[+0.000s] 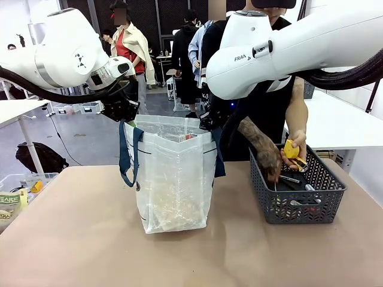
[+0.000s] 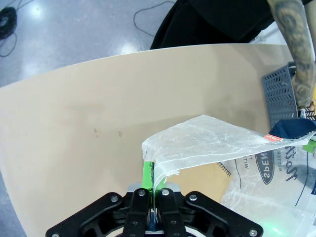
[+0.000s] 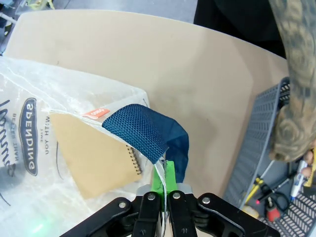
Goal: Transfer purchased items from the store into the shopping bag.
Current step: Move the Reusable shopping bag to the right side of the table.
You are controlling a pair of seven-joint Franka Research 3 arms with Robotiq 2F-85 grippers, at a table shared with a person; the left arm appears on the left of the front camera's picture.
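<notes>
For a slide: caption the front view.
Left gripper and right gripper hold bag open; hand holds yellow item over basket.

My left end effector [image 1: 122,113] sits at one top corner of the shopping bag [image 1: 173,179] and my right end effector [image 1: 210,122] at the opposite corner. Each has the bag's rim between its fingers. The bag stands below them on the worktop [image 1: 78,239]. A spiral notebook [image 3: 94,153] lies inside the bag, beneath both end effectors. Past my right end effector, on the side away from the left one, the basket [image 1: 299,206] stands on the worktop, apart from the bag. The person's nearer hand [image 1: 269,161] reaches into it, the person's farther hand [image 1: 297,142] is above it, and pens [image 1: 291,179] lie in it beneath them.
</notes>
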